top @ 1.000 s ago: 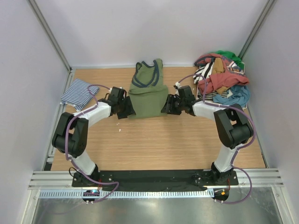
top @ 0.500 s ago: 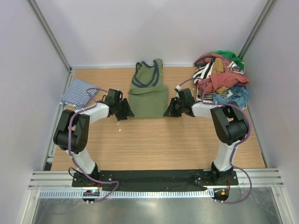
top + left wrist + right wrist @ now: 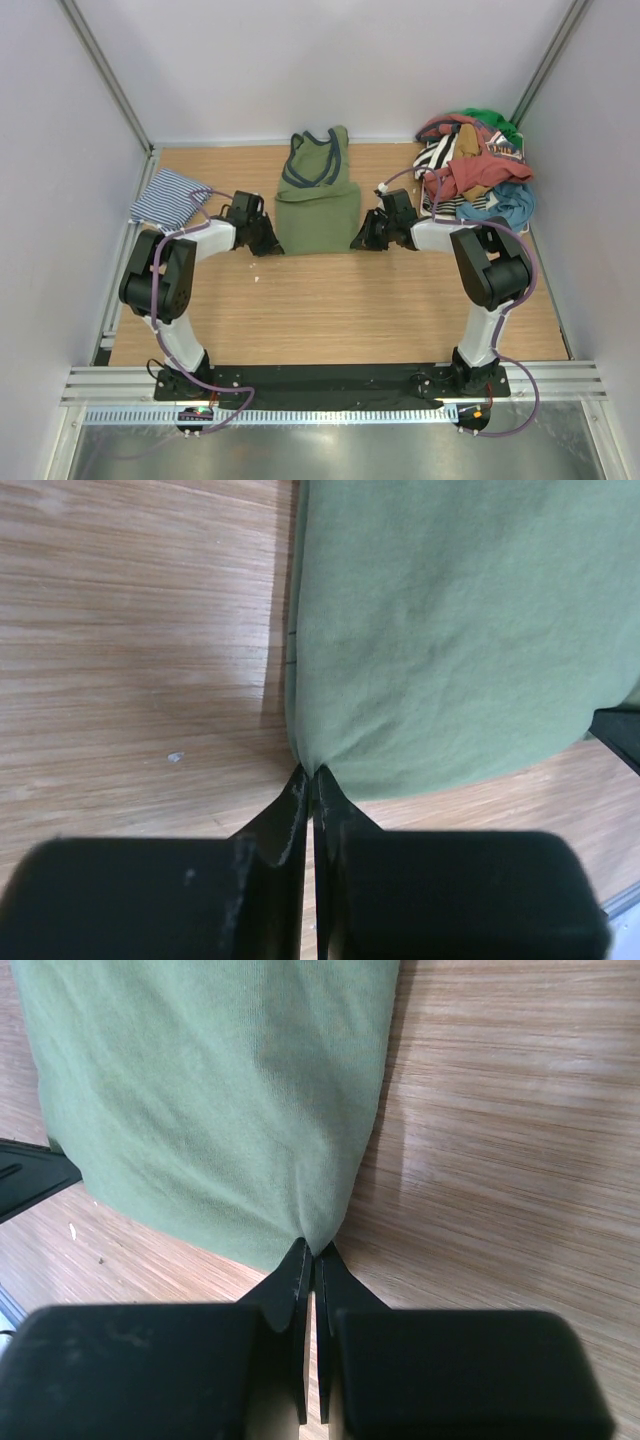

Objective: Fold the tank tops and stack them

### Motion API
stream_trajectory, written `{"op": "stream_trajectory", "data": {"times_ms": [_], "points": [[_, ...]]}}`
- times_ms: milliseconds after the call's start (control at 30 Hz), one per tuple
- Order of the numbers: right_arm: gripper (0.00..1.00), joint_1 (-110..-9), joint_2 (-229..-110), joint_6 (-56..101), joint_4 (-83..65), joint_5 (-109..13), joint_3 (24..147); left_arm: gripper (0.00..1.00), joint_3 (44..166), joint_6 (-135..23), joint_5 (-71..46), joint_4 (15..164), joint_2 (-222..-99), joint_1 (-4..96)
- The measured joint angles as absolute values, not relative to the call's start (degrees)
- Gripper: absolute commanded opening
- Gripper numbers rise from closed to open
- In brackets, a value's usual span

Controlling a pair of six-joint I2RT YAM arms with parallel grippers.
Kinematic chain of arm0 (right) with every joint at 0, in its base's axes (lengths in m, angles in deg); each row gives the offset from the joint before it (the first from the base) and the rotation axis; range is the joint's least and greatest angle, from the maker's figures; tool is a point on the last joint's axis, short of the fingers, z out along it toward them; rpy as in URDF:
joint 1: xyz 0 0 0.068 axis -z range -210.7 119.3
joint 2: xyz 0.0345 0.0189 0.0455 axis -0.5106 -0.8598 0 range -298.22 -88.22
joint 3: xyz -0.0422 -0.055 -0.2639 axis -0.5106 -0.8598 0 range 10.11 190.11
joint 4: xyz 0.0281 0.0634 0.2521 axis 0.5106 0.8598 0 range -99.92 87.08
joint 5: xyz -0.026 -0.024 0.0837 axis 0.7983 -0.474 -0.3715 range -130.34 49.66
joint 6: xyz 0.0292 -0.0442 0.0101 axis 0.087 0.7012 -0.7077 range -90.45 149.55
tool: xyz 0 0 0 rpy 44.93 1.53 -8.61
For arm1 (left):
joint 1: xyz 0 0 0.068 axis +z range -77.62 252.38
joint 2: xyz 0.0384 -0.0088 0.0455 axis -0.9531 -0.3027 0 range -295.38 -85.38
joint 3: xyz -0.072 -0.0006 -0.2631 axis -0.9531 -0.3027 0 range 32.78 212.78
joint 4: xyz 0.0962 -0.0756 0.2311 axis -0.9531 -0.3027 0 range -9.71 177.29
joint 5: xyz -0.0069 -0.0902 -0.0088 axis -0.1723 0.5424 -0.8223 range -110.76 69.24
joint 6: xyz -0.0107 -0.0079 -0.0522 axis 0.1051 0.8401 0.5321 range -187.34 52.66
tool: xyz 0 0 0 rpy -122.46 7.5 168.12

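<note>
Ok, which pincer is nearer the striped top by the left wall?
Left. The left pincer grips the green top's corner nearest the striped top; the right pincer grips the opposite corner, farther off.

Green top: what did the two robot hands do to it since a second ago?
Both grippers came down onto the cloth's near corners and snapped shut. The left gripper now pinches one near corner of the green tank top, and the right gripper pinches the other. The top still lies flat. The striped top and the clothes pile stayed put.
</note>
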State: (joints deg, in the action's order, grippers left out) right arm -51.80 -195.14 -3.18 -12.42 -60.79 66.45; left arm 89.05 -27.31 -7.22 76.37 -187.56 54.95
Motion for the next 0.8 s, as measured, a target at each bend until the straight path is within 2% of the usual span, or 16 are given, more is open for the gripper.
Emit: {"op": "stream_trajectory", "data": {"times_ms": [333,433,567,667,800], "points": [[0.01,-51.6,-195.9,-3.5,-10.0,-61.4,68.3,0.0,90.8,-28.4,-8.0,73.7,-187.7,54.9],[0.01,-51.6,-197.8,-3.6,-3.8,-61.2,74.3,0.0,96.5,-27.9,-7.6,68.1,-188.2,54.9],[0.01,-51.6,-198.2,-3.6,7.2,-60.6,88.2,0.0,107.0,-26.7,-7.5,62.9,-187.0,54.9],[0.01,-51.6,-194.3,-3.5,9.4,-59.4,93.4,0.0,108.3,-25.7,-7.9,61.3,-180.1,54.6],[0.01,-51.7,-180.1,-3.6,8.4,-58.9,83.4,0.0,99.5,-23.9,-9.7,62.3,-165.5,51.7]]}}
